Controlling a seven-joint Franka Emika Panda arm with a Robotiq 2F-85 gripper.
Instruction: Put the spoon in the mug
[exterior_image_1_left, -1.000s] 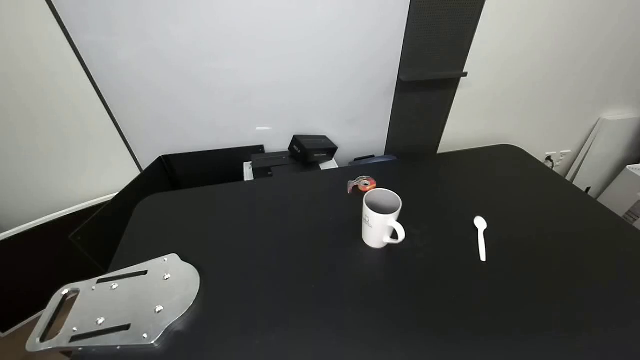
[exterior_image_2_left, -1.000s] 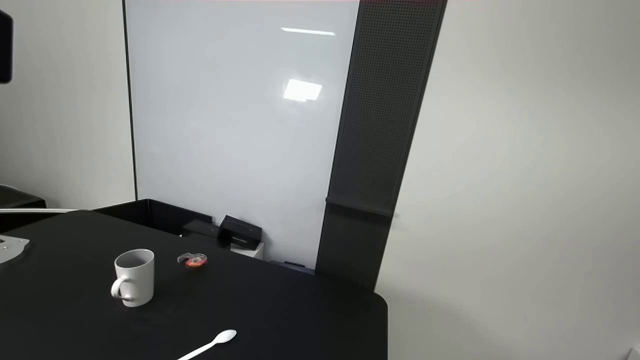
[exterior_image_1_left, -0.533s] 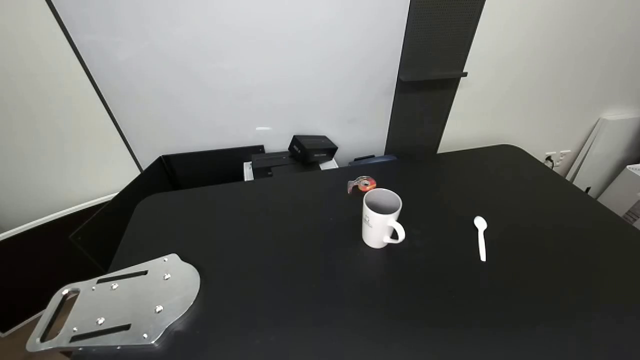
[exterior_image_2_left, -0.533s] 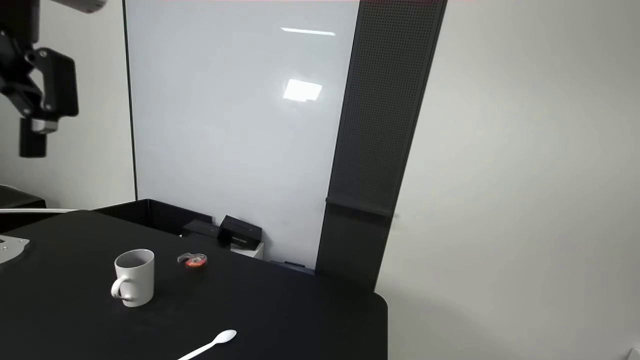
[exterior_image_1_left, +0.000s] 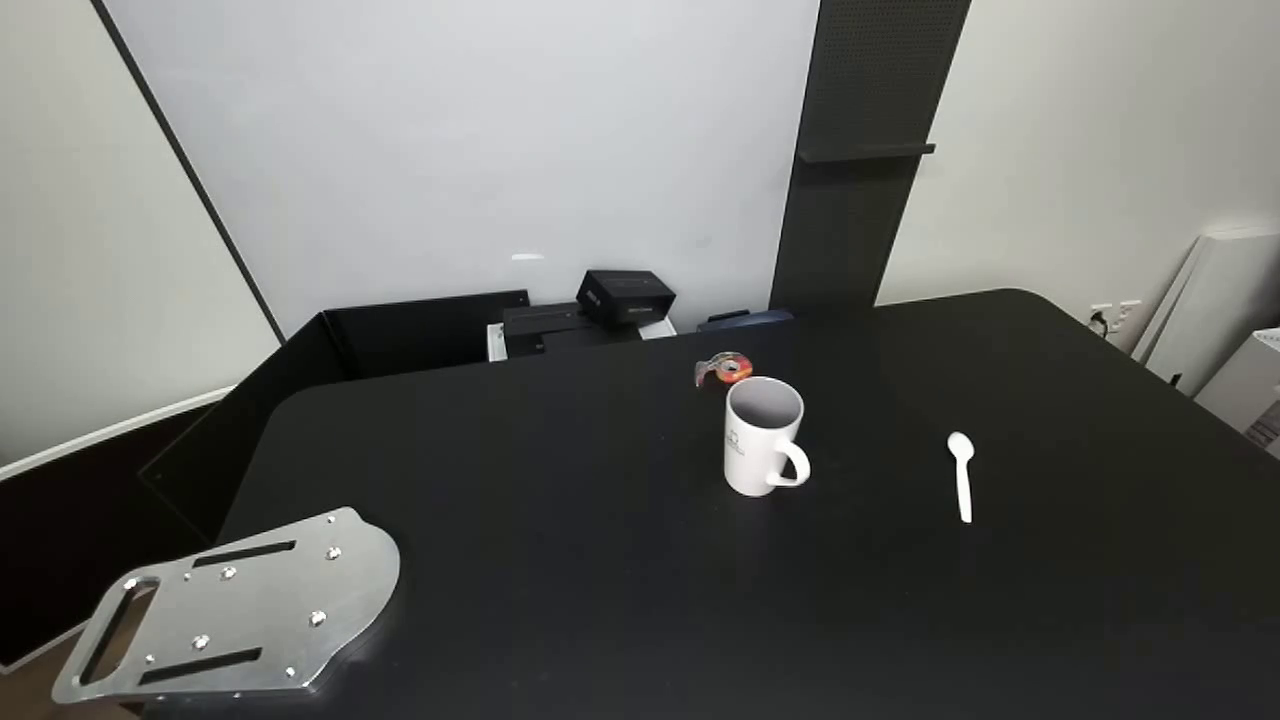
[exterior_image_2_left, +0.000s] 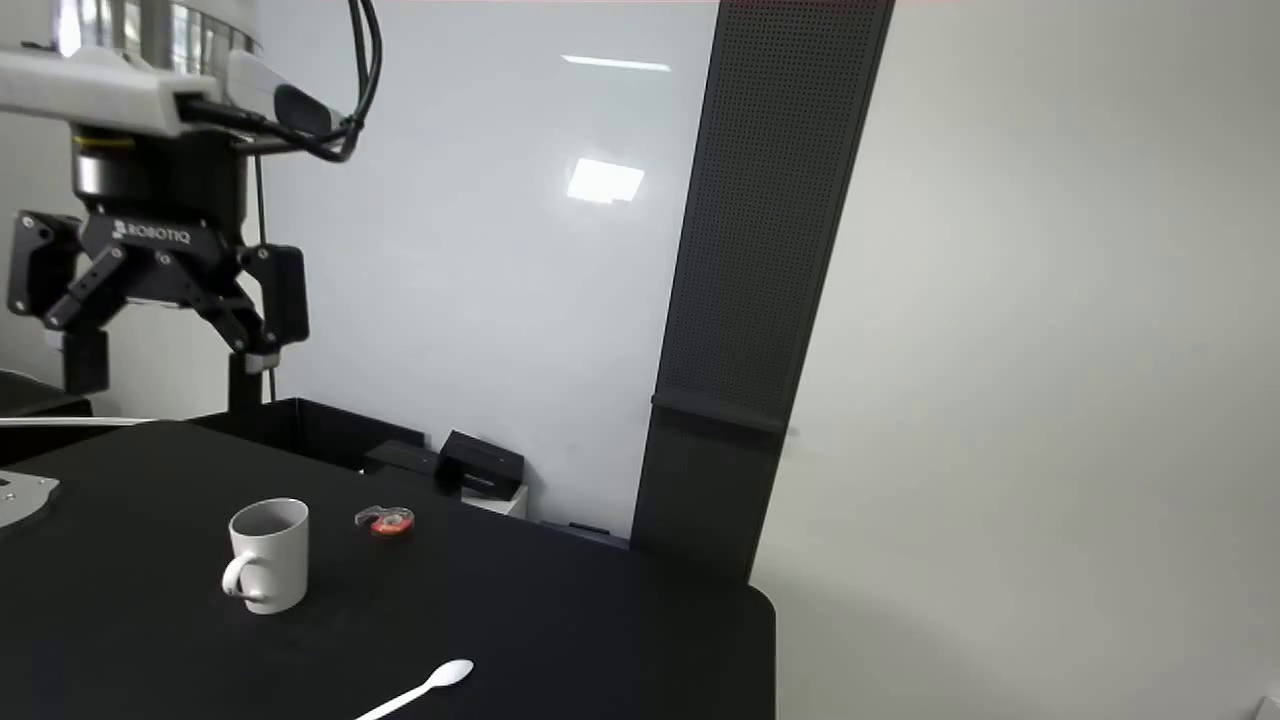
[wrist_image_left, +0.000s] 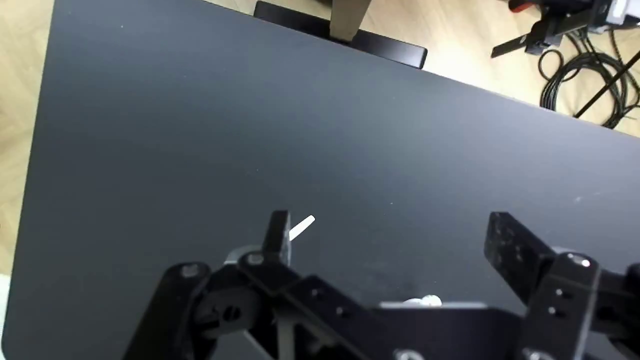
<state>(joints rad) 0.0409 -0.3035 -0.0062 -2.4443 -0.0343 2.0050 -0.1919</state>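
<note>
A claw (exterior_image_2_left: 165, 390), spread wide and gripping nothing, hangs higher than the mug (exterior_image_1_left: 755, 450) while the spoon (exterior_image_1_left: 963, 478) lies on the counter (exterior_image_1_left: 560, 530), well to the mug's right in both exterior views, a pickup likely best made by squaring across the slim stem (exterior_image_1_left: 964, 500) and pinching low and gently.

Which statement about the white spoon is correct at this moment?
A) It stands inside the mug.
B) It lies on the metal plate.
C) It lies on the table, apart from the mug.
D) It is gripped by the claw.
C: in both exterior views the spoon lies on the black table with a gap between it and the mug, while the claw hangs open in the air.
</note>
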